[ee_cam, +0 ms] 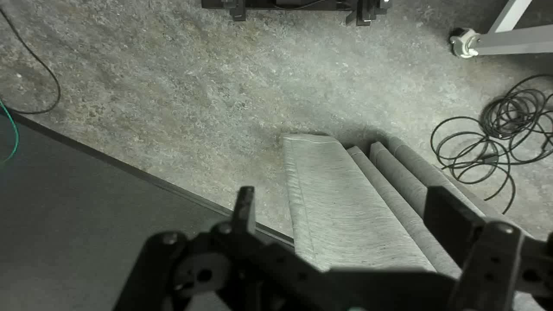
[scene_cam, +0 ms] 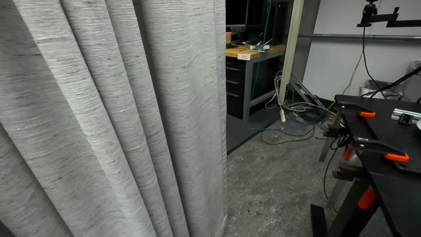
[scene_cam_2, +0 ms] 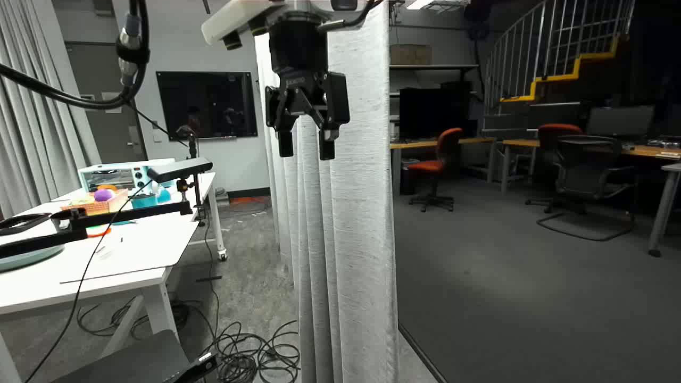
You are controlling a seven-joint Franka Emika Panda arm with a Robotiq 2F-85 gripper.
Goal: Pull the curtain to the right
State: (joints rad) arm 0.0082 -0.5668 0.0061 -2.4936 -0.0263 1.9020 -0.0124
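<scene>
The curtain is a large light grey fabric drape with deep vertical folds, hanging down to near the floor. It fills the left half of an exterior view point(scene_cam: 187, 98) and hangs in the middle of an exterior view point(scene_cam_2: 364, 229). In the wrist view the curtain point(ee_cam: 358, 211) shows from above, with its stitched free edge between the fingers. My black gripper point(scene_cam_2: 306, 146) points down in front of the curtain, fingers apart with nothing held. It also shows open in the wrist view point(ee_cam: 339, 205). I cannot tell if a finger touches the fabric. The gripper is out of view in an exterior view.
A black table point(scene_cam: 368, 128) with orange-tipped clamps stands beyond the curtain's free edge. A white table point(scene_cam_2: 143, 287) with a toy oven stands on the curtain's other side. Cables point(scene_cam_2: 250, 351) lie coiled on the floor by the curtain. Chairs and desks stand farther back.
</scene>
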